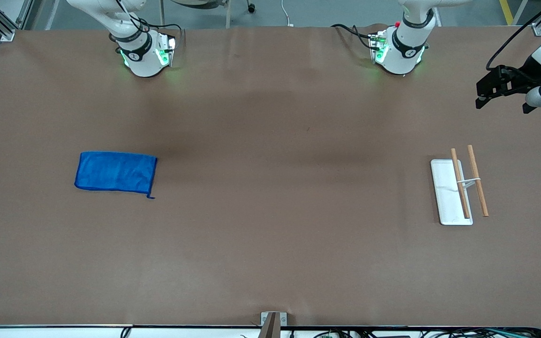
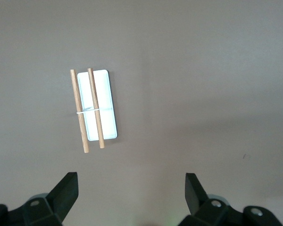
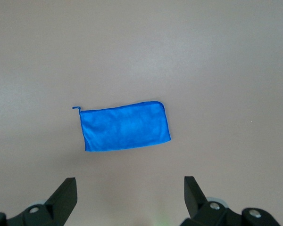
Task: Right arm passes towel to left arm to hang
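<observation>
Both of my grippers are hanging high with fingers spread wide and holding nothing: my right gripper [image 3: 127,197] over the blue towel [image 1: 116,172], which is lying flat toward the right arm's end of the table, my left gripper [image 2: 129,197] over the white tray with two wooden rods [image 1: 449,206]. I am judging it best to descend on a short edge and pinch near the loop tag [image 3: 76,108]. My wrist views are showing spread fingers, which the front view is also showing for my left gripper; it is showing towel and tray well apart.

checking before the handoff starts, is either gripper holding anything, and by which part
Nothing is held. The left gripper and right gripper are both open and empty; the towel lies flat on the table.
</observation>
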Available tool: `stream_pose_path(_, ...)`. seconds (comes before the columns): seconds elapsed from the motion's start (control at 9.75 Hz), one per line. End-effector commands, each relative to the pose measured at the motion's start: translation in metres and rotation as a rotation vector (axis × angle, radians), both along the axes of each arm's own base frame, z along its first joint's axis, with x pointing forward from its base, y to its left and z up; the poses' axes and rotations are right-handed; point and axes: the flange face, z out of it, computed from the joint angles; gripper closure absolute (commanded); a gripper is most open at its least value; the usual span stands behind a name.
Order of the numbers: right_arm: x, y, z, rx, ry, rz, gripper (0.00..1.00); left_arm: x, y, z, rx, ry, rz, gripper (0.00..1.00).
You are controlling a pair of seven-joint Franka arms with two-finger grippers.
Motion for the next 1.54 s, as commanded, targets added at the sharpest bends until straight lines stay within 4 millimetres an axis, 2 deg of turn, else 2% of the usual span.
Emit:
stream_pose_path(0.0, -0.006, -0.002, 0.001, -0.007, 0.0, 0.009, 0.0, 0.004, -0.001, -0.011, 0.016, 0.03, -0.004, 0.0)
stream_pose_path(0.31, -0.006, -0.001, -0.001, -0.004, 0.007, 0.017, 0.0, 0.005, 0.0, -0.012, 0.016, 0.03, 0.001, 0.0)
stream_pose_path(0.41, -0.005, 0.004, -0.014, 0.002, 0.037, 0.033, 0.0, 0.005, 0.004, -0.012, 0.011, 0.032, 0.006, 0.0)
stream_pose_path(0.51, -0.002, 0.01, -0.041, 0.009, 0.07, 0.048, 0.0, 0.005, 0.007, -0.013, 0.01, 0.037, 0.018, 0.0)
stream_pose_path(0.72, 0.0, 0.012, -0.129, 0.017, 0.11, 0.055, 0.0, 0.003, 0.007, -0.014, 0.005, 0.038, 0.077, 0.0)
stream_pose_path(0.82, -0.004, 0.013, -0.18, 0.015, 0.103, 0.062, 0.0, 0.002, 0.002, -0.013, 0.005, 0.036, 0.102, 0.0)
stream_pose_path(1.03, -0.022, 0.029, -0.265, 0.004, 0.052, 0.101, 0.01, 0.002, -0.001, -0.013, 0.006, 0.033, 0.159, 0.0)
stream_pose_path(1.44, -0.047, 0.037, -0.395, -0.019, -0.017, 0.171, 0.04, -0.001, -0.004, -0.012, 0.011, 0.044, 0.206, 0.0)
